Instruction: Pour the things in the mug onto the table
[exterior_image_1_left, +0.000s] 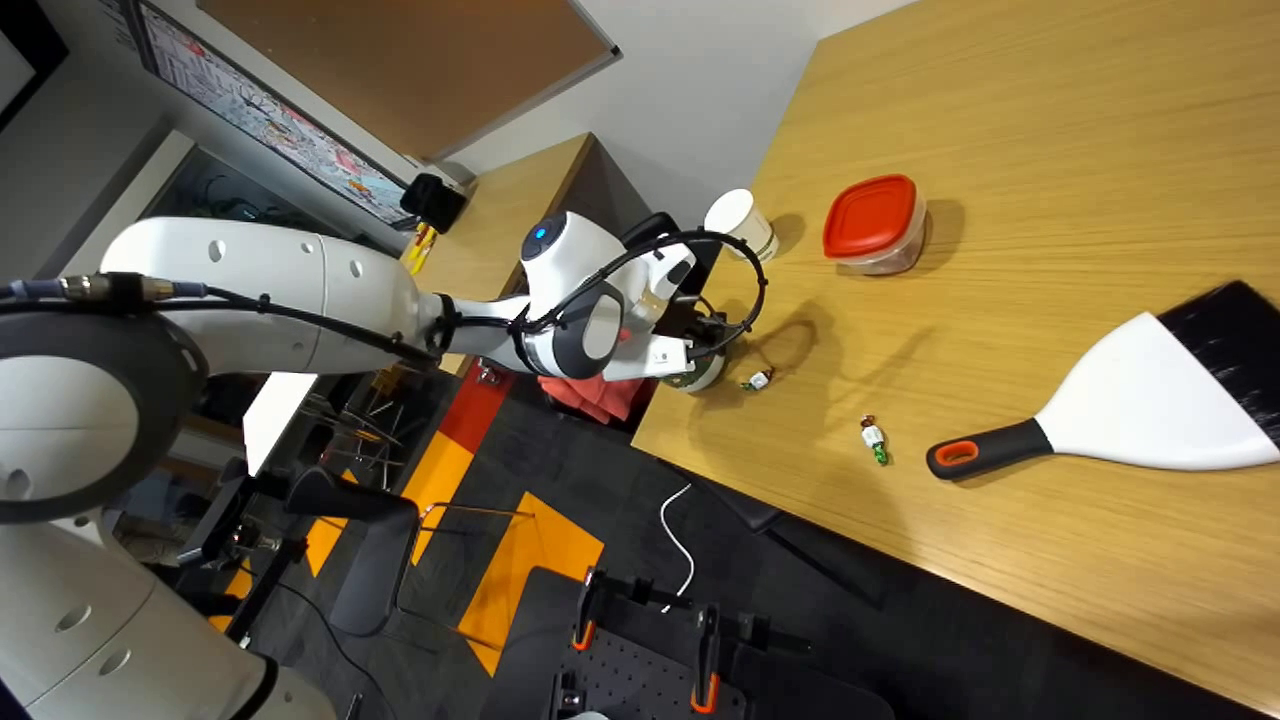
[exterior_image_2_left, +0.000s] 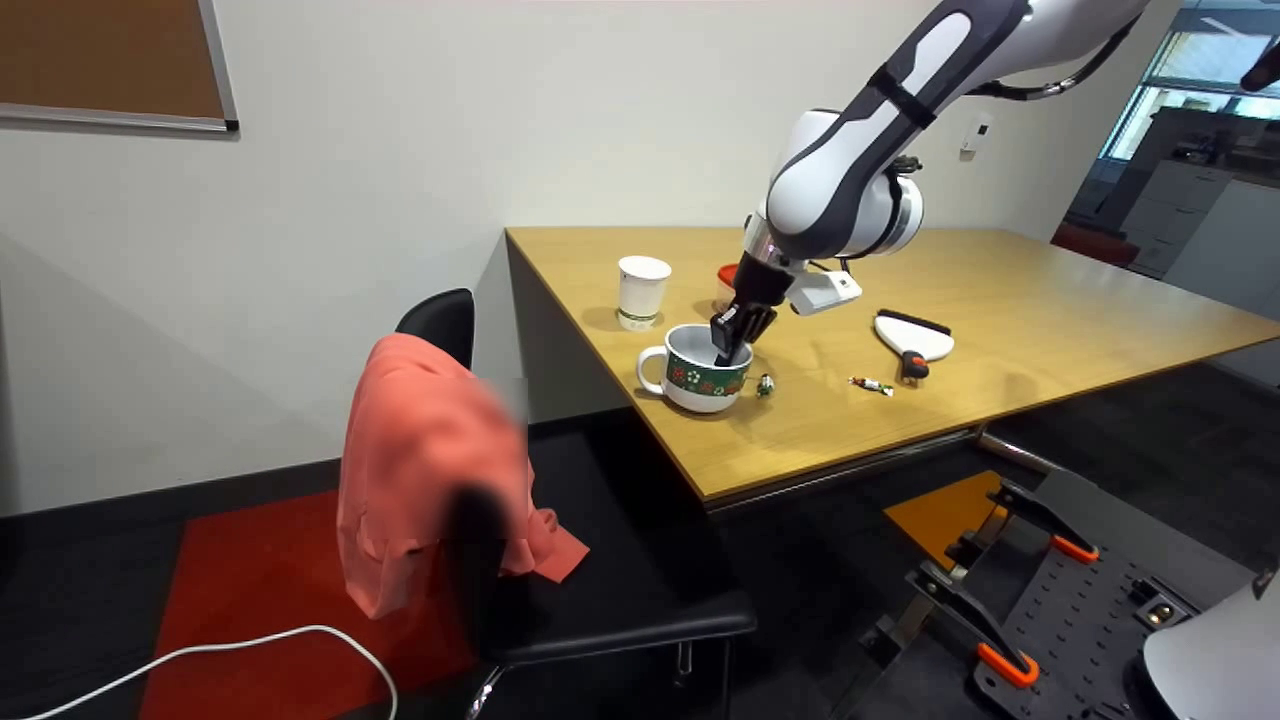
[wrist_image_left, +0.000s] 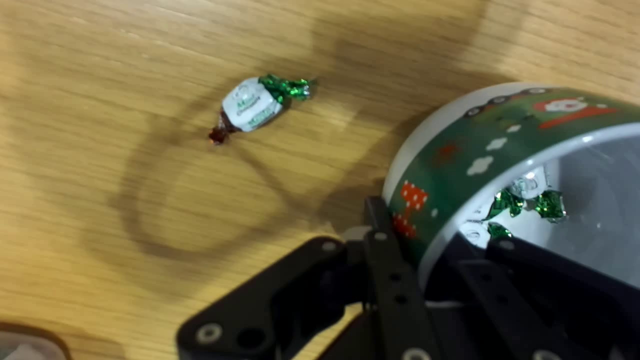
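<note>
The mug is white with a green decorated band and a pale inside. It stands roughly upright near the table corner in both exterior views (exterior_image_1_left: 708, 374) (exterior_image_2_left: 698, 385) and shows in the wrist view (wrist_image_left: 455, 165). Several white-and-green wrapped candies (wrist_image_left: 529, 186) lie inside it. My gripper (exterior_image_2_left: 730, 350) is shut on the mug's wall, one finger outside and one inside, in the wrist view (wrist_image_left: 422, 232). One candy lies on the table (exterior_image_2_left: 1040, 300) beside the mug (wrist_image_left: 252, 105); another candy (exterior_image_1_left: 874, 438) lies farther off. The mug's base touches the table.
A plain white cup (exterior_image_2_left: 642, 292) stands close to the mug. A red-lidded bowl (exterior_image_1_left: 874, 225) stands behind. A white scraper (exterior_image_1_left: 1140, 410) with black bristles and an orange-and-black handle lies farther along the table. The table edge runs near the mug. A chair with coral cloth (exterior_image_2_left: 430, 450) stands beside it.
</note>
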